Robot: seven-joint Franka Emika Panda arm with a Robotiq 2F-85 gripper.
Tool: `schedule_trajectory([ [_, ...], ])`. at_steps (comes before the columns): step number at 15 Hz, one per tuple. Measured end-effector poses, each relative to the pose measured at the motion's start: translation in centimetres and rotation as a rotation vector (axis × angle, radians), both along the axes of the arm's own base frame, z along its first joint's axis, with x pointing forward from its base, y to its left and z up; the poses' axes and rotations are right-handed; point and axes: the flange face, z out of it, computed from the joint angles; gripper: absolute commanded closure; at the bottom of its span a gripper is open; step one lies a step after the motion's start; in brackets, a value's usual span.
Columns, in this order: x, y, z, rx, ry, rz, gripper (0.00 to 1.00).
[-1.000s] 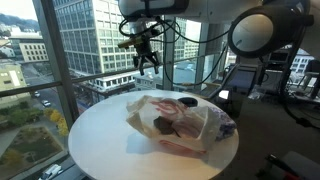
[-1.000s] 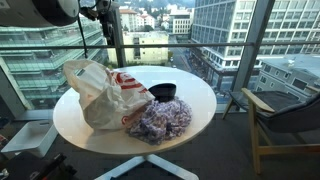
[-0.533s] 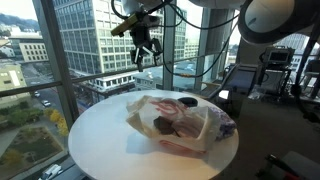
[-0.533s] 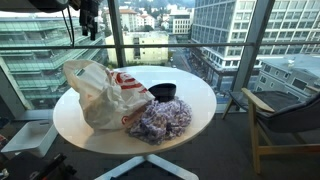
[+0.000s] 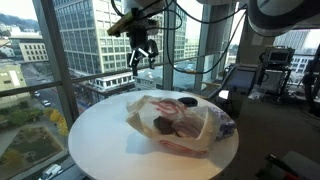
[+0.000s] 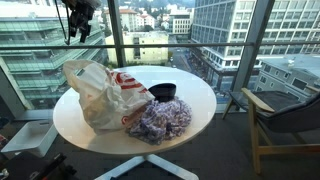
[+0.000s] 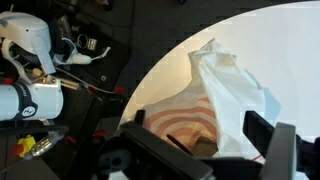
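Shifted sideways, gripper (image 5: 143, 60) (fingers spread) hangs high over table (image 5: 100, 100) rim, clear of bag (image 5: 180, 125)

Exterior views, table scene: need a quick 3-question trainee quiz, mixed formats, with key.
1. True or false: the gripper is holding the plastic bag.
2. Multiple choice: what stands on the round table beside the bag? A) a black bowl B) a kettle C) a laptop
3. Fill in: going by the wrist view, the gripper's jaws are ___.

Key: 1 false, as it hangs empty, high above the table; 2 A; 3 open.
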Motion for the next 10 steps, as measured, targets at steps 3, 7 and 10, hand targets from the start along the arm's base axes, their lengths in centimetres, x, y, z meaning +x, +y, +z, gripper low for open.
schedule_trajectory([
  [3,-0.2,-0.1,0.0,-0.002,0.003,-0.001,0.00],
  [7,-0.5,0.5,0.2,-0.014,-0.009,0.014,0.00],
  [10,-1.9,2.5,2.2,-0.054,-0.110,0.054,0.00],
])
